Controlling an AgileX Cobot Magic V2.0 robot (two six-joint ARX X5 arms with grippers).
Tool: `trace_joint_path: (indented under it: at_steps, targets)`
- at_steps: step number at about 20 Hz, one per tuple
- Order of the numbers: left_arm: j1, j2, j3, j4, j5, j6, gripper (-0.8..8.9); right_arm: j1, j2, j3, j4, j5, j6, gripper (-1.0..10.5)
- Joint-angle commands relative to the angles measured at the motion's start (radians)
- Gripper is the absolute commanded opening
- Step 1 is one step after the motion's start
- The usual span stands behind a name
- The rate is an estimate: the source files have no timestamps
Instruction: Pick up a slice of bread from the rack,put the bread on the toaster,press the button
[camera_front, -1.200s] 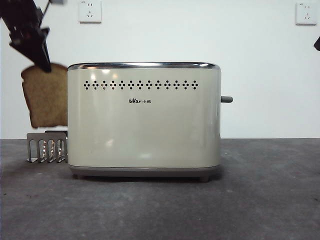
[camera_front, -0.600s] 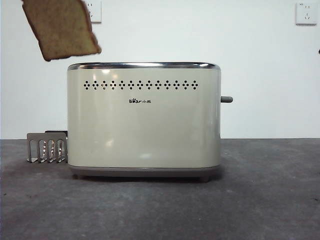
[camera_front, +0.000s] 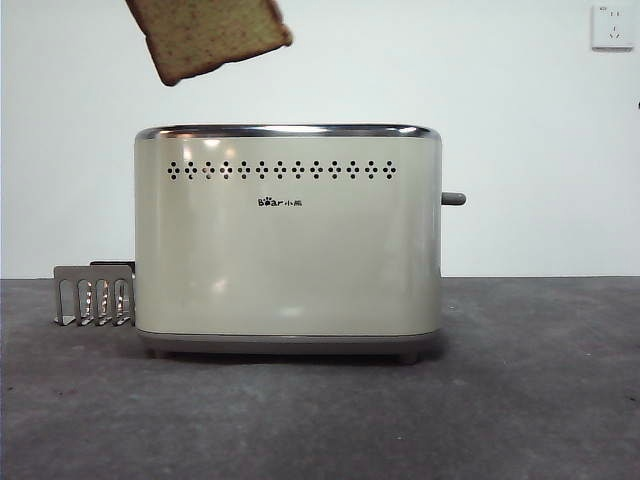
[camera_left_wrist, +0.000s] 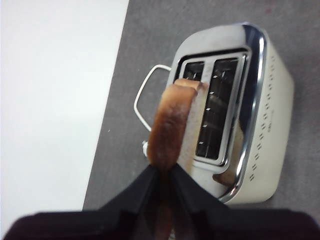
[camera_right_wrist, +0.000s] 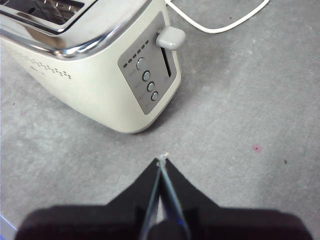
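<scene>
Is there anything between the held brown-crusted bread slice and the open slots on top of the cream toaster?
Nothing visible. The brown-crusted bread slice, in the left end effector, hangs tilted above the cream toaster; its slots look open.

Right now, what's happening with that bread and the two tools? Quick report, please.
Left tool shut on the slice of bread, held tilted in the air above the toaster. Right tool shut, empty, waiting near the button. Slots look clear.

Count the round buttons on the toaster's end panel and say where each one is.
4: they run in one line down the grey control panel on the toaster's narrow end, beside the lever slot. None looks hidden.
</scene>
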Motion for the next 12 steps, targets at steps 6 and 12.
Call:
trace_joint_path:
  at_steps: [6, 12]
  targets:
    - [-0.084, 0.036, 0.003, 0.018, 0.001, -0.048, -0.09, 0.001, 0.002, 0.003, -0.009, -0.005, -0.004, -0.1]
    - [-0.098, 0.118, 0.003, 0.068, -0.026, -0.054, -0.08, 0.001, 0.002, 0.003, -0.056, -0.004, -0.004, -0.1]
